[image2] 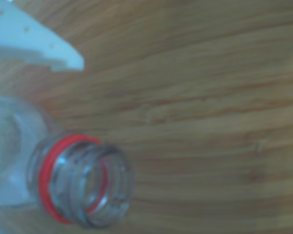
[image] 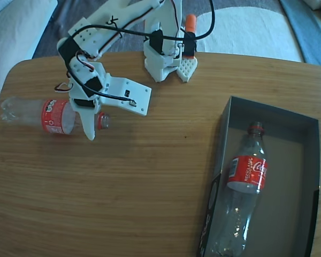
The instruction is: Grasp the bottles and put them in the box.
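One clear bottle [image: 53,115] with a red label lies on its side at the table's left, neck pointing right. My gripper [image: 90,128] hangs over its shoulder, between the label and the neck, with one white finger reaching down across it. The wrist view shows that bottle's open neck and red ring [image2: 80,185] at lower left, a white finger [image2: 39,46] above it, and a strip of wood between them; the other finger is hidden. A second bottle [image: 245,182] lies inside the box [image: 310,160] at the right, neck toward the back.
The arm's white base [image: 163,59] is clamped at the table's back edge, with an orange clamp handle [image: 190,24] beside it. Black cables loop over the arm. Bare wood lies between the bottle and the box. A pale rug lies beyond the table.
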